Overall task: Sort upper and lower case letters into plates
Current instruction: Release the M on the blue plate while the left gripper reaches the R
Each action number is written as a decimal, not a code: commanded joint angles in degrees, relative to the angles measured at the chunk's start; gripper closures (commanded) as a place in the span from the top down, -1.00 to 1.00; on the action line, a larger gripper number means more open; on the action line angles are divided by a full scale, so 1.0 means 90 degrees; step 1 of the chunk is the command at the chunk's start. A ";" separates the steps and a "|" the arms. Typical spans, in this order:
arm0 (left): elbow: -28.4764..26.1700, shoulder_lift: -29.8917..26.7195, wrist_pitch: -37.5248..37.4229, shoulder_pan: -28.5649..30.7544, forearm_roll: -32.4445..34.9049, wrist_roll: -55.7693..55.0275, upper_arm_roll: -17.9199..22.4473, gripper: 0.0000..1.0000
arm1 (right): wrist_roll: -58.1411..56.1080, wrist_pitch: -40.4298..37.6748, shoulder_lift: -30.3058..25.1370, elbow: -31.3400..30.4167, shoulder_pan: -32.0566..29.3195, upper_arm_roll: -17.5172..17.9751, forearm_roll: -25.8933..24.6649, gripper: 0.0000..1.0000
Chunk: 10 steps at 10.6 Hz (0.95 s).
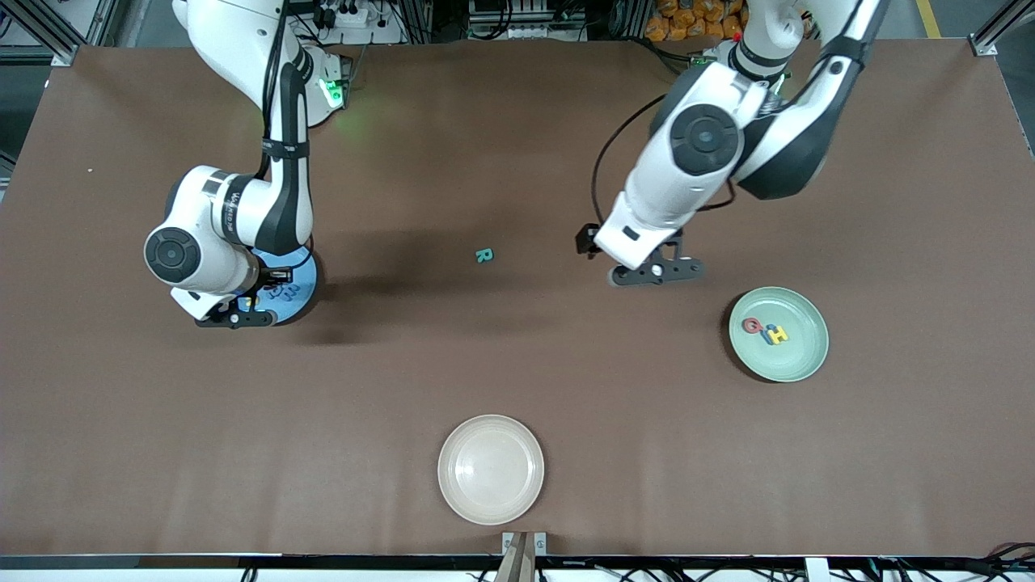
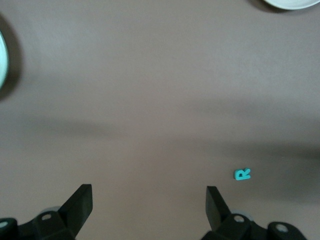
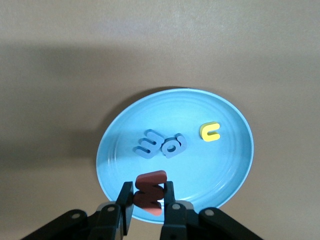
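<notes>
My right gripper [image 3: 149, 197] hangs over the near rim of the blue plate [image 3: 220, 165], shut on a coral red letter [image 3: 150, 186]. Two blue letters [image 3: 148, 143] and a yellow letter [image 3: 210, 131] lie in that plate. The right arm hides part of the blue plate [image 1: 301, 283] in the front view. A teal R [image 1: 483, 255] lies alone on the table between the arms. My left gripper [image 2: 149, 192] is open and empty over bare table, between the teal R [image 2: 242, 174] and the mint green plate [image 1: 796, 356]. A red letter [image 1: 752, 326] and a yellow-and-blue pair [image 1: 776, 333] lie in that plate.
A cream-beige plate [image 1: 491, 469] sits empty near the table's front edge, nearer to the front camera than the R. The brown table surface runs wide between the plates.
</notes>
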 commanded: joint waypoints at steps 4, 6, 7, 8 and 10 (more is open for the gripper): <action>0.0108 0.0505 0.0450 -0.1032 -0.0226 -0.2749 0.0545 1.00 | -0.1775 0.0077 -0.0047 -0.0377 -0.0202 -0.0622 -0.0025 -1.00; 0.0099 0.0681 0.0673 -0.1451 -0.0471 -0.3665 0.0847 1.00 | -0.2096 0.0096 -0.0047 -0.0377 -0.0348 -0.0622 -0.0025 -1.00; 0.0108 0.0837 0.0984 -0.1675 -0.0568 -0.4386 0.0966 1.00 | -0.2234 0.0087 -0.0047 -0.0377 -0.0436 -0.0622 -0.0025 -0.84; 0.0108 0.0973 0.1297 -0.1881 -0.0550 -0.5195 0.1063 1.00 | -0.2235 0.0087 -0.0037 -0.0377 -0.0427 -0.0622 -0.0015 -0.64; 0.0215 0.1383 0.1757 -0.2485 -0.0540 -0.6622 0.1481 1.00 | -0.2235 0.0087 -0.0028 -0.0377 -0.0437 -0.0622 0.0034 0.14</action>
